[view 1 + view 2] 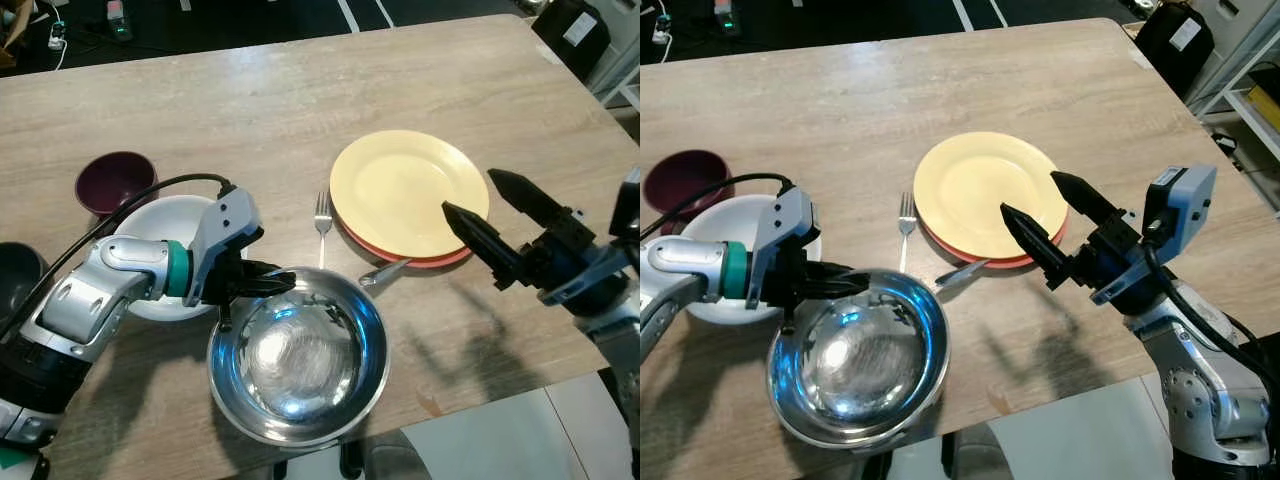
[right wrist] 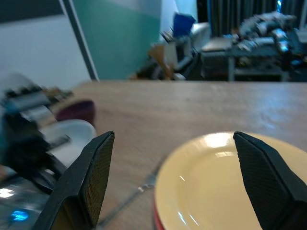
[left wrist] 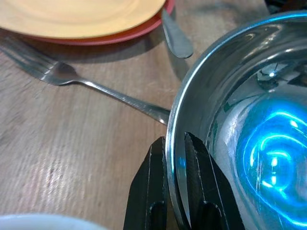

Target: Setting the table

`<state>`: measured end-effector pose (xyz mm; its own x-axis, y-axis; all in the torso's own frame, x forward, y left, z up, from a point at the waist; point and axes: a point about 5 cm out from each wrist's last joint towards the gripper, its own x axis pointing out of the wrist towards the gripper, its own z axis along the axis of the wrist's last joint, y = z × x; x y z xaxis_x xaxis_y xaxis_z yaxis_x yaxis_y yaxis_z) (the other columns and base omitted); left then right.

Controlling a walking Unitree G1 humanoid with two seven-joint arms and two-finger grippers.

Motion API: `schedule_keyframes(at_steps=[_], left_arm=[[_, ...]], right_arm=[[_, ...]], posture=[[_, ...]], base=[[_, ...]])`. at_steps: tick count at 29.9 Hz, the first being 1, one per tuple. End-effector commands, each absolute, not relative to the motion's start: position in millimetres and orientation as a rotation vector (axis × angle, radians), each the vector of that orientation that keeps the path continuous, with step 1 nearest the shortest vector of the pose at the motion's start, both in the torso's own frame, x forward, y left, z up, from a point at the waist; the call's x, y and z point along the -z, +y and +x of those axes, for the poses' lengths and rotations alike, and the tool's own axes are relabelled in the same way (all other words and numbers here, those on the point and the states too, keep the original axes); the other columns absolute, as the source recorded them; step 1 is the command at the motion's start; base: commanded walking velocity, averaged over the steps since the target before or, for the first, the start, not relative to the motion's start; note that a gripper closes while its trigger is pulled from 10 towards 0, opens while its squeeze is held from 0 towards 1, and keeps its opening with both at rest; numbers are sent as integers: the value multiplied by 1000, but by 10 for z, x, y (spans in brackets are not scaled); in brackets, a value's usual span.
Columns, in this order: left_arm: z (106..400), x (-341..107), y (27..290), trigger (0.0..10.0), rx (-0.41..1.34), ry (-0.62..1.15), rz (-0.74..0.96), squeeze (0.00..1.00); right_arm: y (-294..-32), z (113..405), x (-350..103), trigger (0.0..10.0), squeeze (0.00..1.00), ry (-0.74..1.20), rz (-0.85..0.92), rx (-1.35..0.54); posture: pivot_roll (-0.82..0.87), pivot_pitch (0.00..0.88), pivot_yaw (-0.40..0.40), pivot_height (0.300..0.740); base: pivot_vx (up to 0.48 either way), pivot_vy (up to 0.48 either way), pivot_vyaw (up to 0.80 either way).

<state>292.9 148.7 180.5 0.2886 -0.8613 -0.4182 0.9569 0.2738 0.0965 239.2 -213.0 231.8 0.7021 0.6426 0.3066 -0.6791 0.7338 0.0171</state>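
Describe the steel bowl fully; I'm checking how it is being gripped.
The round, shiny stainless-steel bowl sits upright at the near edge of the pale wooden table, mirror-bright inside with blue reflections and nothing in it. The left tool is shut on its rim, one black finger inside and one outside. The handle end of the silver fork reaches its far rim; contact is unclear. The white bowl lies just beside it.

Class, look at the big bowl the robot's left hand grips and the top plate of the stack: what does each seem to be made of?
Big bowl: polished metal, probably stainless steel; its inside mirrors light with blue glints. Left hand pinches its rim. Yellow plate: smooth, opaque, with soft highlights; plastic or glazed ceramic, which one cannot be told.
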Motion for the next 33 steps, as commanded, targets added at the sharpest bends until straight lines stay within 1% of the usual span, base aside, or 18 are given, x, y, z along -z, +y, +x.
schedule_keyframes(at_steps=[1, 2, 3, 4, 6, 8, 11, 14, 16, 19, 22, 25, 27, 28, 33], left_arm=[[2941, -1674, 1533, 0, 1207, 373, 391, 0], [2978, -1686, 1549, 1373, 1178, 363, 403, 0], [3023, -1700, 1567, 7882, 1142, 354, 414, 0], [3070, -1725, 1586, 10000, 1106, 338, 423, 0], [3101, -1742, 1599, 10000, 1082, 327, 428, 0], [3217, -1907, 1631, 10000, 1000, 234, 386, 0], [3311, -2196, 1668, 10000, 926, 89, 318, 0], [3366, -2348, 1712, 10000, 874, 25, 287, 0], [3375, -2372, 1720, 10000, 864, 14, 283, 0], [3437, -2537, 1764, 10000, 799, -49, 175, 0], [3453, -2612, 1780, 10000, 786, -78, 100, 0], [3480, -2660, 1756, 10000, 748, -113, 10, 0], [3488, -2663, 1747, 10000, 735, -121, -5, 0], [3498, -2675, 1699, 10000, 699, -179, -16, 0], [3493, -2675, 1580, 10000, 685, -223, -100, 0]], right_arm=[[-2143, 2352, -2350, 10000, 0, -305, 149, -759], [-2152, 2342, -2375, 10000, 0, -317, 153, -766], [-2164, 2333, -2399, 10000, 0, -331, 161, -775], [-2174, 2326, -2431, 10000, 0, -348, 170, -780], [-2180, 2321, -2453, 10000, 0, -360, 178, -783], [-2201, 2305, -2517, 10000, 0, -392, 208, -784], [-2216, 2309, -2540, 10000, 0, -407, 227, -775], [-2210, 2314, -2543, 10000, 0, -410, 240, -775], [-2208, 2316, -2543, 10000, 0, -410, 243, -776], [-2192, 2334, -2523, 10000, 0, -411, 259, -768], [-2176, 2342, -2508, 10000, 0, -408, 269, -765], [-2146, 2356, -2474, 10000, 0, -398, 282, -758], [-2141, 2359, -2468, 10000, 0, -396, 285, -756], [-2132, 2366, -2471, 10000, 0, -401, 295, -748], [-2126, 2411, -2489, 10000, 0, -426, 301, -692]], posture=[[107, 120, 55, 740], [111, 116, 56, 740], [113, 116, 55, 740], [113, 114, 55, 740], [115, 113, 53, 740], [114, 112, 53, 740], [117, 110, 52, 740], [117, 110, 52, 740], [117, 110, 52, 740], [121, 111, 52, 740], [124, 117, 52, 740], [125, 119, 51, 740], [125, 119, 51, 740], [124, 122, 54, 740], [120, 125, 51, 740]], base=[[0, 0, 0], [0, 0, 0], [0, 0, 0], [0, 0, 0], [0, 0, 0], [0, 0, 0], [0, 0, 0], [0, 0, 0], [0, 0, 0], [0, 0, 0], [0, 0, 0], [0, 0, 0], [0, 0, 0], [0, 0, 0], [0, 0, 0]])
